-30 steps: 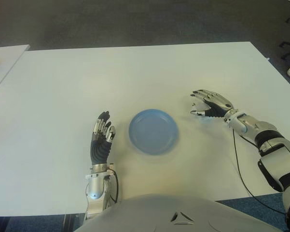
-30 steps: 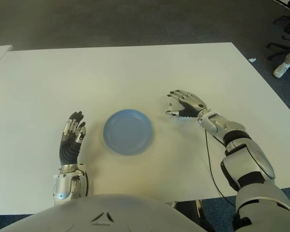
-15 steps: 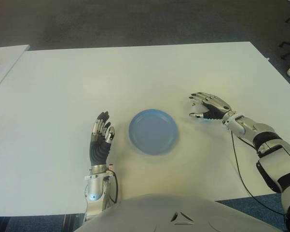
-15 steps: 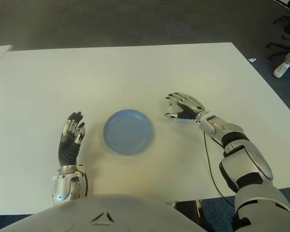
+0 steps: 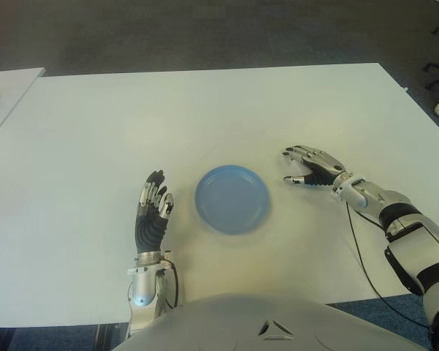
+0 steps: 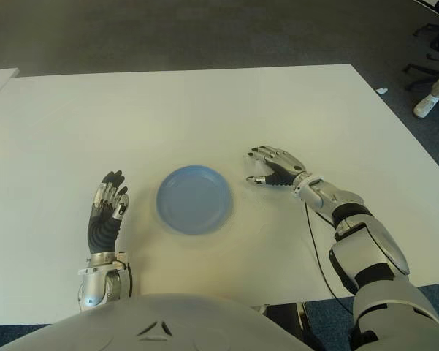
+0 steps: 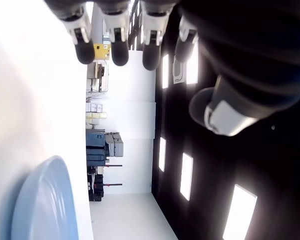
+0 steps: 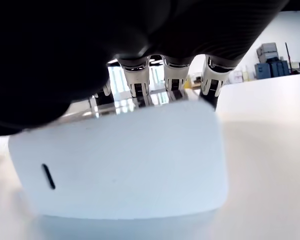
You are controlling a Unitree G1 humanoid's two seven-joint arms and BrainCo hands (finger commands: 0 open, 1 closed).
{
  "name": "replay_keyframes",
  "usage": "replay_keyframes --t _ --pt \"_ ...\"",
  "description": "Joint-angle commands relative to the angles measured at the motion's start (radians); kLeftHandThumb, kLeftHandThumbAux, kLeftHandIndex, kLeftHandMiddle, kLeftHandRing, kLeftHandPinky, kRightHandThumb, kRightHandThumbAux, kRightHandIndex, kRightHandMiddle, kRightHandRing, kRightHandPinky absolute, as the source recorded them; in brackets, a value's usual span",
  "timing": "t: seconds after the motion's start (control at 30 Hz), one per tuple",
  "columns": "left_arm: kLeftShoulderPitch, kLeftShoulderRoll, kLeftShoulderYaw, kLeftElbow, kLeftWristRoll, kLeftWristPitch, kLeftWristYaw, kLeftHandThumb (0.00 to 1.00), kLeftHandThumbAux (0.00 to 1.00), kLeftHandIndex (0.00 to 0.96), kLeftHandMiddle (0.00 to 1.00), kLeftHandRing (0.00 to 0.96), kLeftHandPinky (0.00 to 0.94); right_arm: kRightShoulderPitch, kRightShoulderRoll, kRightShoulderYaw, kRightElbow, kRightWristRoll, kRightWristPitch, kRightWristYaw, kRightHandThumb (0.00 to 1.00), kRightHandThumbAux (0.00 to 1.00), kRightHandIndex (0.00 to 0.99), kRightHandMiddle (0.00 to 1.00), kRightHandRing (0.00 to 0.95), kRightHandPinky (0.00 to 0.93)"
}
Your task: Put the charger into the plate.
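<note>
Right wrist view alone shows the white charger on the desk, under the right robot hand, whose spread fingers reach over its far edge; whether they clamp it cannot be told. This hand is right of the blue plate. The left robot hand, fingers extended and empty, shows left of the plate.

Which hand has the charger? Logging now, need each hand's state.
Left hand: open, empty, left of the plate.
Right hand: fingers over the charger, grasp not confirmed.
</note>
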Motion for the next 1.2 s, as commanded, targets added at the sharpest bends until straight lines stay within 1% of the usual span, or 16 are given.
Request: replay_keyframes --t 0.03,0.27,0.7,1.1,1.2 --pt "0.014 0.002 -0.012 -0.010 0.001 0.017 -0.010 0.251 0.612 0.100 0.108 0.096 0.111 0.019 0.009 0.009 0.005 -0.010 0.007 -0.007 0.271 0.198 0.000 0.000 0.000 0.000" --pt "0.026 0.004 -0.014 -0.023 0.009 0.022 -0.005 0.252 0.613 0.100 0.106 0.095 0.111 0.029 0.015 0.013 0.015 -0.012 0.009 -0.012 0.249 0.196 0.000 0.000 0.000 0.000" --pt "0.039 -0.001 -0.020 -0.036 0.011 0.026 0.002 0.257 0.595 0.108 0.115 0.099 0.111 0.049 0.020 0.026 0.033 -0.023 0.012 -0.050 0.215 0.200 0.000 0.000 0.000 0.000" --pt "0.060 -0.013 -0.026 -0.065 0.023 0.028 0.007 0.278 0.603 0.108 0.116 0.102 0.116 0.064 0.015 0.031 0.036 -0.022 0.014 -0.067 0.232 0.199 0.000 0.000 0.000 0.000" --pt "0.067 -0.013 -0.028 -0.070 0.022 0.027 0.006 0.284 0.601 0.108 0.114 0.101 0.113 0.071 0.018 0.031 0.037 -0.023 0.014 -0.091 0.238 0.211 0.000 0.000 0.000 0.000"
